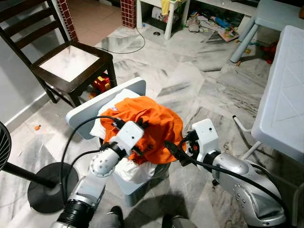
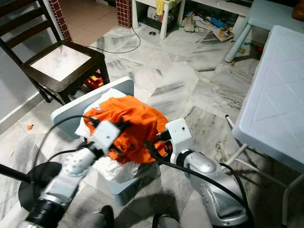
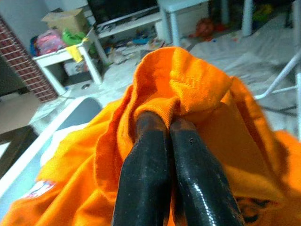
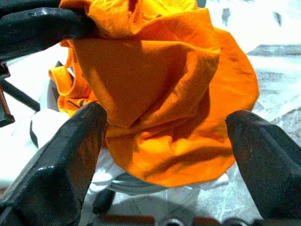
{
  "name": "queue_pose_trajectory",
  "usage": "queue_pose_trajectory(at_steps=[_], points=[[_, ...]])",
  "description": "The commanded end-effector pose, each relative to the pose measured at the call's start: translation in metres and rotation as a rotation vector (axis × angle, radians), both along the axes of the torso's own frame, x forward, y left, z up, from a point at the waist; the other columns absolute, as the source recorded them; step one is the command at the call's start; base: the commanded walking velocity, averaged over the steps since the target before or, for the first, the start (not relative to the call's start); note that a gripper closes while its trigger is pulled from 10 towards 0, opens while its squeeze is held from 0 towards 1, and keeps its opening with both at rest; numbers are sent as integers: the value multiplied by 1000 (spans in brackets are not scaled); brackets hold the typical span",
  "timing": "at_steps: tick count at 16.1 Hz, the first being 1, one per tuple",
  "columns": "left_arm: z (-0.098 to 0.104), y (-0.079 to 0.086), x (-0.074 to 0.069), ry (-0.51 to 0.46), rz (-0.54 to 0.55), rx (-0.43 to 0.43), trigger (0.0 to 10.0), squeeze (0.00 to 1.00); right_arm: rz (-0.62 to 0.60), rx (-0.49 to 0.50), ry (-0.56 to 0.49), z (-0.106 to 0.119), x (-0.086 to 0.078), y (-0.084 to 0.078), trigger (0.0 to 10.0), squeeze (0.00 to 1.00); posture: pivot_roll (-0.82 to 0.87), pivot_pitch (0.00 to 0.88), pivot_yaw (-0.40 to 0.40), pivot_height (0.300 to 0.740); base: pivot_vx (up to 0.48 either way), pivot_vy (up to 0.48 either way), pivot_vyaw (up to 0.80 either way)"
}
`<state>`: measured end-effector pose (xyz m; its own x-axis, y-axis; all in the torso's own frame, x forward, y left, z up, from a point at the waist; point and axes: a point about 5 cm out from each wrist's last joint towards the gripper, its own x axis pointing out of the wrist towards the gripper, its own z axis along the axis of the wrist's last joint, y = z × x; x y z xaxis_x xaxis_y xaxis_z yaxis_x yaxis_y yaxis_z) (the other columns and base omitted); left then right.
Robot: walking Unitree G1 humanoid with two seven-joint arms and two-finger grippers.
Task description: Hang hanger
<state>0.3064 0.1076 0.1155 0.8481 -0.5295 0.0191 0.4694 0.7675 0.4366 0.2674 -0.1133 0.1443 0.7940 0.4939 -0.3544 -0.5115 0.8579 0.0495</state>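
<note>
1. right now your left gripper is pinched tight on a fold of the orange shirt, near the middle of the left eye frame; in the left wrist view the two black fingers press together with cloth bunched at their tips.
2. your right gripper sits just beside the shirt's lower right edge, fingers spread wide and holding nothing; in its wrist view the cloth hangs between them.
3. the shirt lies heaped on a white-lined bin at the centre bottom of the frame, clear of a pale grey board to its left. i cannot make out a hanger in any view, so check whether one is buried in the cloth.
4. to do this step well, lift the pinched fold slowly and straight up so the shirt opens out rather than dragging the liner with it.
5. bring the right gripper in on a single layer near the collar or shoulder seam, not the thick bunch, or it will probably slip.
6. keep clear of the dark wooden chair at upper left and the white table at right.
</note>
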Motion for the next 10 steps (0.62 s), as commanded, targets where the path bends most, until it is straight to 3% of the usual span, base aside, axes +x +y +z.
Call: queue_pose_trajectory(at_steps=[1, 3, 4, 5, 6, 8, 10], points=[[5, 8, 0, -14, 39, 19, 10000, 0, 7, -5, -2, -1, 1, 2, 10000, 0, -70, 191, -44, 740, 0, 0, 0], [14, 19, 1, -40, 88, 34, 10000, 0, 11, -3, -5, -1, 2, 3, 10000, 0, -67, 188, -43, 740, 0, 0, 0], [19, 22, -1, -52, 102, 30, 10000, 431, 11, -2, -6, -1, 3, 4, 10000, 0, -64, 188, -41, 740, 0, 0, 0], [24, 26, -4, -59, 111, 16, 10000, 1000, 10, -2, -7, -1, 4, 4, 10000, 0, -61, 189, -39, 740, 0, 0, 0], [26, 26, -7, -64, 100, 9, 10000, 1000, 10, -1, -8, -1, 4, 4, 10000, 0, -61, 189, -39, 740, 0, 0, 0], [34, 19, -17, -103, -24, 68, 10000, 1000, 10, 4, -7, -3, 3, 6, 10000, 0, -55, 189, -36, 740, 0, 0, 0], [53, 16, -24, -152, -64, 33, 10000, 1000, 13, 5, -13, -3, 3, 7, 10000, 0, -55, 187, -33, 740, 0, 0, 0]])
